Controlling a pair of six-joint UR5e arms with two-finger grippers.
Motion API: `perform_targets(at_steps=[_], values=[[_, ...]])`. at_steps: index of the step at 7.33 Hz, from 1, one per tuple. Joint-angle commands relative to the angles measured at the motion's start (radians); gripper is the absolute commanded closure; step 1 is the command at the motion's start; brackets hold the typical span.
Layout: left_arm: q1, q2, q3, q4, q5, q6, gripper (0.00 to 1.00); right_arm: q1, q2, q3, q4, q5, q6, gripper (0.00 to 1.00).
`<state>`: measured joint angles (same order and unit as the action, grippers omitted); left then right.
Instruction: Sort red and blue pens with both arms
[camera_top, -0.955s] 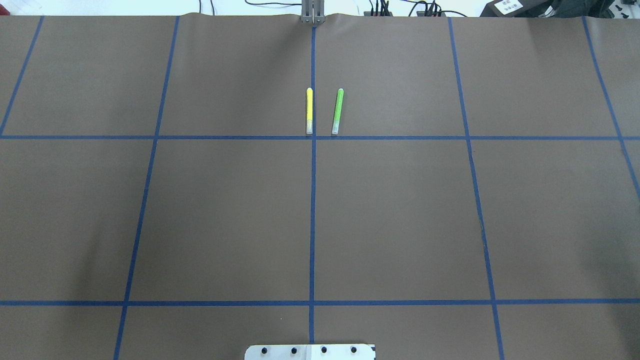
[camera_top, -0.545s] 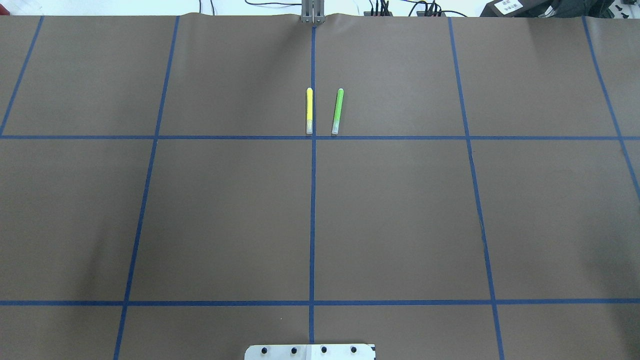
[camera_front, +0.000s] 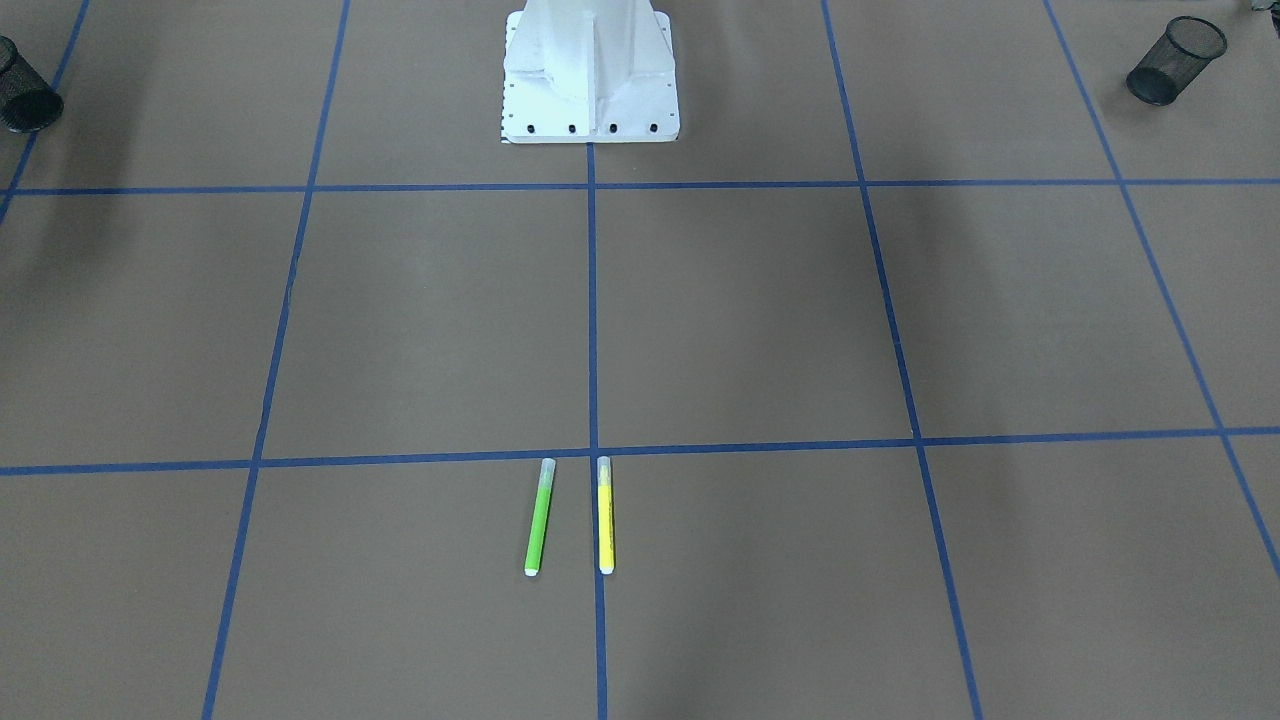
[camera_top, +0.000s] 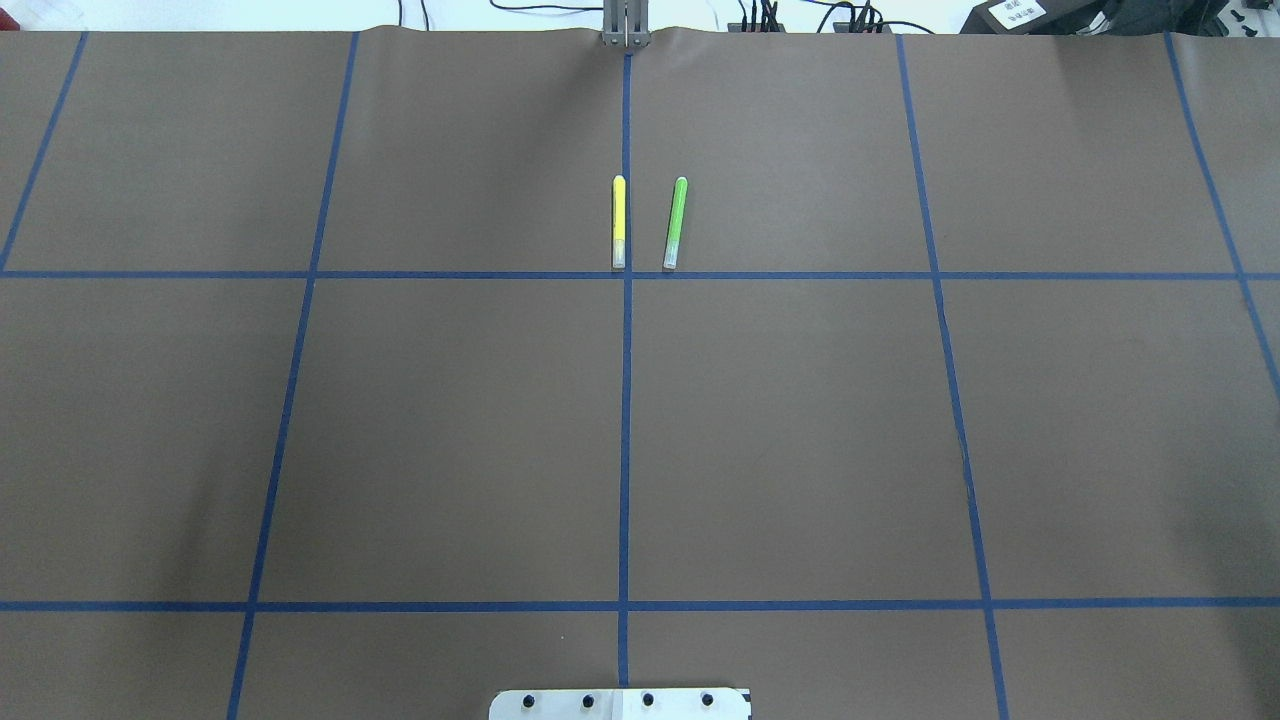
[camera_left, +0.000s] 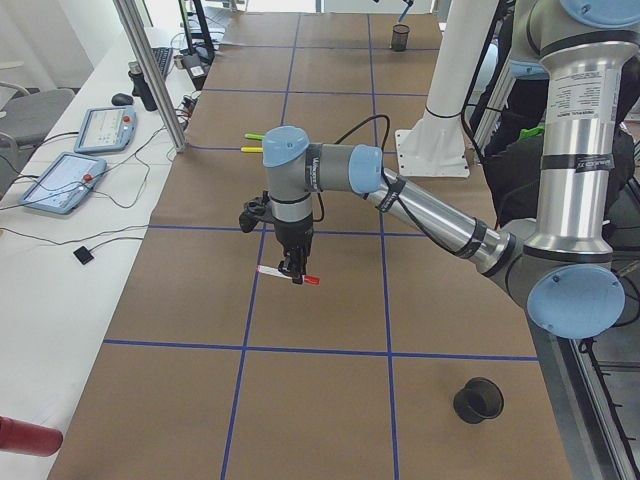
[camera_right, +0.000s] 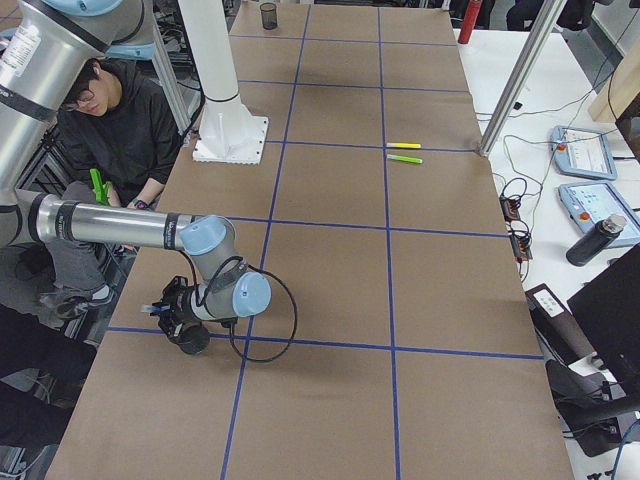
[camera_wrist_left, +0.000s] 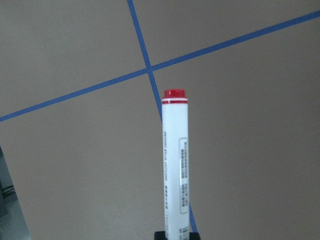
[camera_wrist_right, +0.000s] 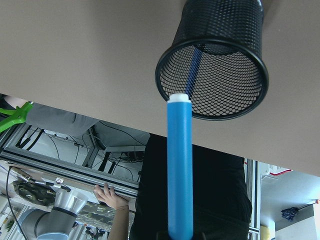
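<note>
The marker (camera_wrist_left: 175, 165) is clamped in the closed left gripper (camera_left: 293, 268) and is held level over the table (camera_left: 330, 400), near a tape crossing. The blue pen (camera_wrist_right: 180, 170) is clamped in the closed right gripper (camera_right: 172, 312), with its end directed at the mouth of a mesh cup (camera_wrist_right: 250, 35). The yellow pen (camera_top: 619, 222) and green pen (camera_top: 676, 222) are laid side by side, not touching, well apart from both grippers.

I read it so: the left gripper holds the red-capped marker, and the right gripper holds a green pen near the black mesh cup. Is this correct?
No: the right gripper holds a blue pen, not a green one, near the black mesh cup; the right wrist view shows it. The left gripper does hold the red-capped marker.
</note>
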<state>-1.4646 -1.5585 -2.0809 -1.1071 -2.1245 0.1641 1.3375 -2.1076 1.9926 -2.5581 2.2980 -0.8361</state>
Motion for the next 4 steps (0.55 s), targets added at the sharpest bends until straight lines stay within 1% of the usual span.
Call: perform_targets(at_steps=[1,2,4], values=[[0.000,0.000,-0.001,0.003,0.000,0.000,1.00,0.000,0.000,-0.024,0.006,0.021,0.000,0.61],[0.000,0.000,-0.002,0.004,-0.002,0.000,1.00,0.000,-0.002,-0.043,0.007,0.023,0.000,0.01],[0.000,0.000,-0.005,0.004,-0.002,0.000,1.00,0.000,-0.008,-0.043,0.007,0.023,0.000,0.00]])
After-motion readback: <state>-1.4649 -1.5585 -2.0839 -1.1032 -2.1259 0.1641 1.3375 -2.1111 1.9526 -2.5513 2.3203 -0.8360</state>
